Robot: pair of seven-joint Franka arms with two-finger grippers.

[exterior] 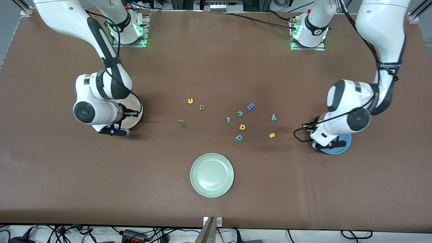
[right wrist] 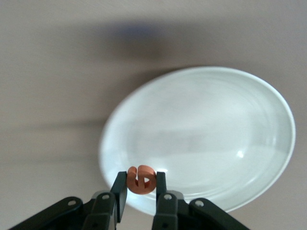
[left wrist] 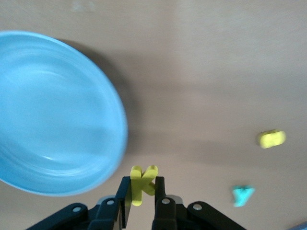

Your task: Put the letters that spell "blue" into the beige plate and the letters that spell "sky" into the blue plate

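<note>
My left gripper (left wrist: 142,186) is shut on the yellow "k" (left wrist: 144,175), in the air just beside the rim of the blue plate (left wrist: 53,115) (exterior: 343,147). My right gripper (right wrist: 141,182) is shut on the orange "e" (right wrist: 142,178), over the edge of the beige plate (right wrist: 206,129) (exterior: 136,116). On the table lie the yellow "u" (exterior: 190,101), olive "b" (exterior: 201,107) and dark-green "l" (exterior: 181,120). The teal "y" (exterior: 273,117) (left wrist: 242,194) and yellow "s" (exterior: 272,135) (left wrist: 271,138) lie toward the left arm's end.
A pale green plate (exterior: 212,174) sits nearest the front camera, mid-table. Other letters lie in the middle: blue "E" (exterior: 250,106), teal "c" (exterior: 240,113), teal "l" (exterior: 228,119), yellow "a" (exterior: 242,127), teal "p" (exterior: 239,137).
</note>
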